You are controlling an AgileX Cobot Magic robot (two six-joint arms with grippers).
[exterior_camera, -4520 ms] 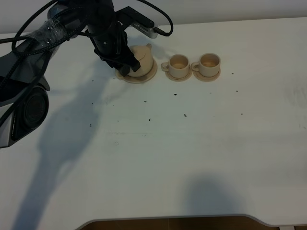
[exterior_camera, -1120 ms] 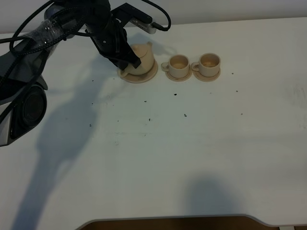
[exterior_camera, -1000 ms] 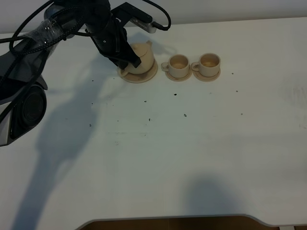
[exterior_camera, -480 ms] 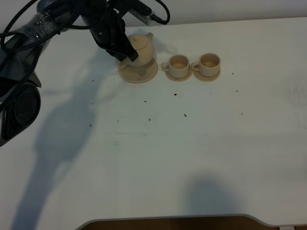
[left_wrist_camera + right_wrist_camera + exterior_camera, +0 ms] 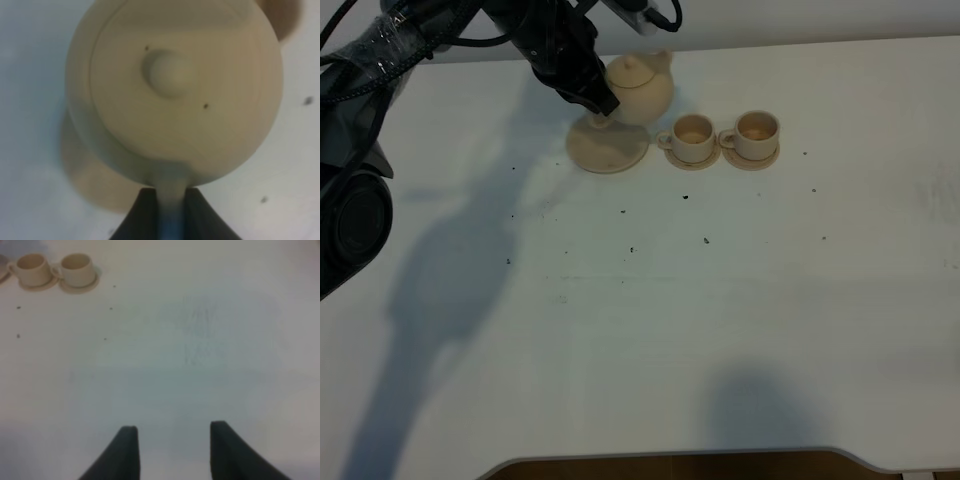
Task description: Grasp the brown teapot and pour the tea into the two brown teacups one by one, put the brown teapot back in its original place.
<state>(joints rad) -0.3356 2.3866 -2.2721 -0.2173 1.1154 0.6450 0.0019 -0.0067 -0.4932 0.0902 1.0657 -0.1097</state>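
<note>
The brown teapot (image 5: 638, 88) hangs in the air above the table, up and to the right of its wide round saucer (image 5: 608, 148), the original place. My left gripper (image 5: 601, 104) is shut on the loop handle; in the left wrist view the dark fingers (image 5: 142, 210) pinch the handle below the knobbed lid (image 5: 165, 75). The spout points to the back right, past the two brown teacups (image 5: 692, 135) (image 5: 755, 133), which stand upright on small saucers to the right. My right gripper (image 5: 172, 432) hovers over bare table, jaws apart and holding nothing, with the cups (image 5: 32, 267) (image 5: 77, 267) far off.
Dark specks (image 5: 706, 240) lie scattered on the white table in front of the tea set. The left arm's cables and black body (image 5: 360, 210) fill the left edge. The table's front edge (image 5: 670, 455) runs along the bottom.
The left gripper has lifted the teapot off its saucer and carried it up and to the right, towards the nearer cup. The saucer now lies bare. The cups have not moved.
</note>
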